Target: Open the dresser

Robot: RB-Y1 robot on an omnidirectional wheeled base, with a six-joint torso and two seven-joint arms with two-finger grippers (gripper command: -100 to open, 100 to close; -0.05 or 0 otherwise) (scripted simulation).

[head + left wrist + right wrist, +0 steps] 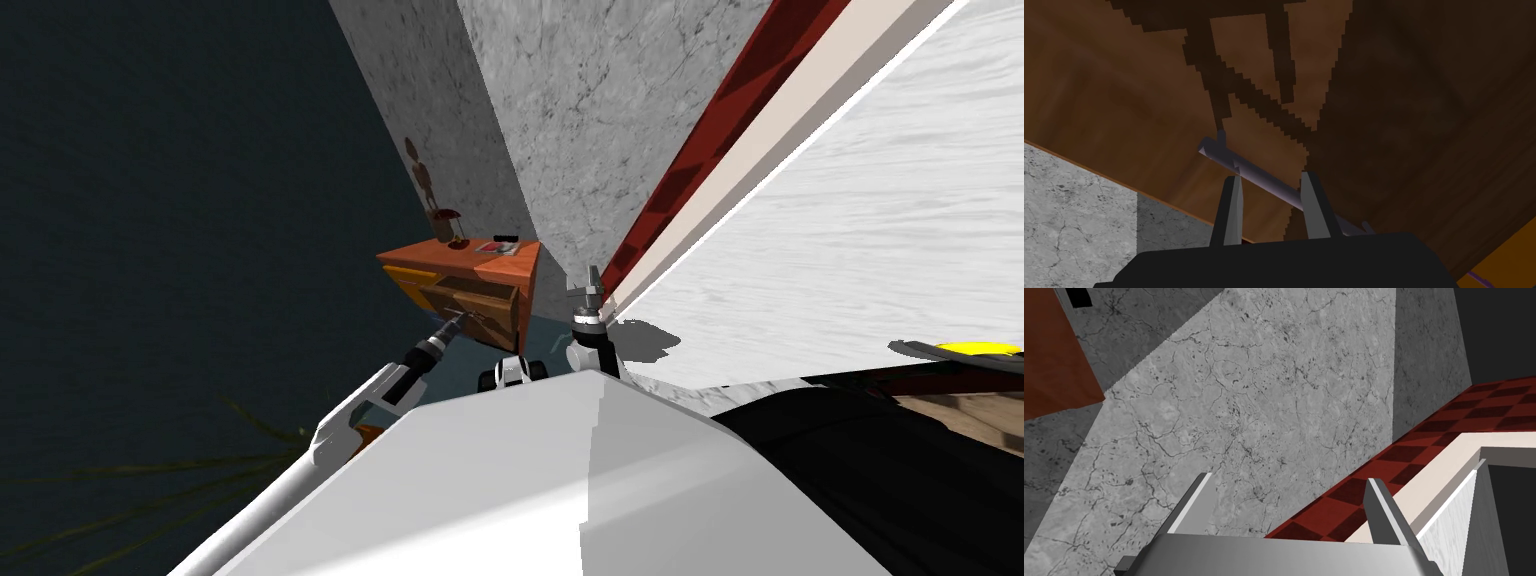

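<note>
Left gripper (1270,176) is seen right at the dresser (440,258), arm stretched out to its front. Fingers (1233,200) are drawn narrow, closed at the handle (1216,152). The handle, a grey bar, is crossed by both tips on a slant and touched by them. It is held off the brown drawer (480,297) front by a short post at its end. Finger shadows are thrown on that front beyond the bar.

Drawer is seen standing part way out of the dresser, with its inside shaded. A yellow-orange panel (405,275) is set flush in the dresser front, beside the drawer on the side away from the corner.

Dresser is orange-brown and is tucked into a corner of grey marbled wall (560,120), one end against it. On the dresser top, a small lamp (450,228) is placed near the back. A flat dark item with a red face (500,245) is laid beside the lamp, toward the wall end. A brown figurine is set beside the lamp, in front of the wall behind the dresser.

Right gripper (1287,478) is held upright, well apart from the dresser, off its wall end. Its fingers are spread wide and nothing is held between them.

A white surface (850,250) is seen past that gripper, farther from the dresser. It is edged by a cream strip and a red chequered band (1424,418) running up along the wall. Dark floor (150,200) is seen off the dresser's other end.
</note>
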